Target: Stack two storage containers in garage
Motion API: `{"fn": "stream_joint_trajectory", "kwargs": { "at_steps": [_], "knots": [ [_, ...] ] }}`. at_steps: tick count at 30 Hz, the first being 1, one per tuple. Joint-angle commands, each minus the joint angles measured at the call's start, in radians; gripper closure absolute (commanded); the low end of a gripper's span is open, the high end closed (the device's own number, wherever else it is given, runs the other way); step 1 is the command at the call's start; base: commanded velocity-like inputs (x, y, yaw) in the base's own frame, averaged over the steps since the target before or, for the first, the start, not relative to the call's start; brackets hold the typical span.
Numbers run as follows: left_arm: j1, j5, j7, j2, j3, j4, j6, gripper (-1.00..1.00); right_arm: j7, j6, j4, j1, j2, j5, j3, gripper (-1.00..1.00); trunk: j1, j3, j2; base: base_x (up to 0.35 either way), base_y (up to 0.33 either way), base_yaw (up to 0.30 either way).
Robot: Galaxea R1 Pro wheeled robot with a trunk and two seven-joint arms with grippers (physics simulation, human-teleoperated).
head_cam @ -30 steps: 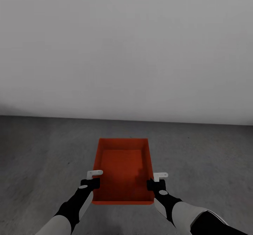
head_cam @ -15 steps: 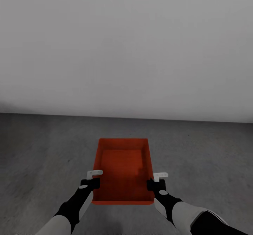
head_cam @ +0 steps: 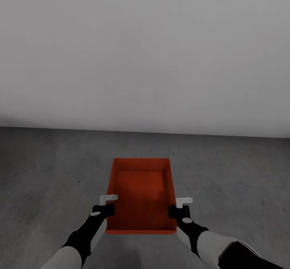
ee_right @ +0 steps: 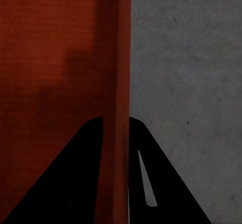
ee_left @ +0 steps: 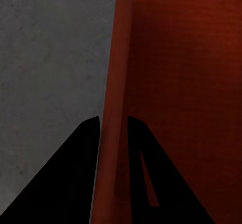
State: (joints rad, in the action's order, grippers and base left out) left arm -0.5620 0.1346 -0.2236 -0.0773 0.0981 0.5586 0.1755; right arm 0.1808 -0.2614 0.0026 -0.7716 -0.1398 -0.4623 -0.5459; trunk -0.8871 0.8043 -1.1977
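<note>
Container (head_cam: pixel 141 194) hangs over the garage floor (head_cam: pixel 48 168) — long axis pointing away, left gripper (head_cam: pixel 105 204) and right gripper (head_cam: pixel 180 205) each pinching one long wall

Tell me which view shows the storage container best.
The head view: the whole storage container shows, held above the floor between both grippers. The left wrist view and right wrist view show one clamped wall each.

storage container (head_cam: pixel 141 192) centred ahead, above the floor (head_cam: pixel 48 172), long axis toward 12 o'clock. left gripper (head_cam: pixel 105 208) at its 9 o'clock wall near the close end, right gripper (head_cam: pixel 180 209) at its 3 o'clock wall opposite, each clamped astride a wall. wall (head_cam: pixel 145 51) beyond, at 12 o'clock.
</note>
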Motion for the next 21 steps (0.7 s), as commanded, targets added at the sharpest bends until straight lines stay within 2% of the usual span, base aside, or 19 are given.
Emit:
{"fn": "stream_joint_trajectory", "kwargs": {
  "at_steps": [1, 21],
  "knots": [
    [-0.001, -0.015, -0.027, 0.001, -0.009, 0.006, 0.009, 1.00, 0.006, -0.008, 0.003, 0.000, 0.000, -0.029, 0.000, 1.00, 0.000, 0.002, 0.000, 0.000, 0.000, 0.000],
    [-0.001, -0.015, -0.027, 0.001, -0.009, 0.006, 0.009, 1.00, 0.006, -0.009, 0.003, 0.000, 0.000, -0.029, 0.000, 1.00, 0.000, 0.035, 0.000, 0.000, 0.000, 0.000]
  ]
}}
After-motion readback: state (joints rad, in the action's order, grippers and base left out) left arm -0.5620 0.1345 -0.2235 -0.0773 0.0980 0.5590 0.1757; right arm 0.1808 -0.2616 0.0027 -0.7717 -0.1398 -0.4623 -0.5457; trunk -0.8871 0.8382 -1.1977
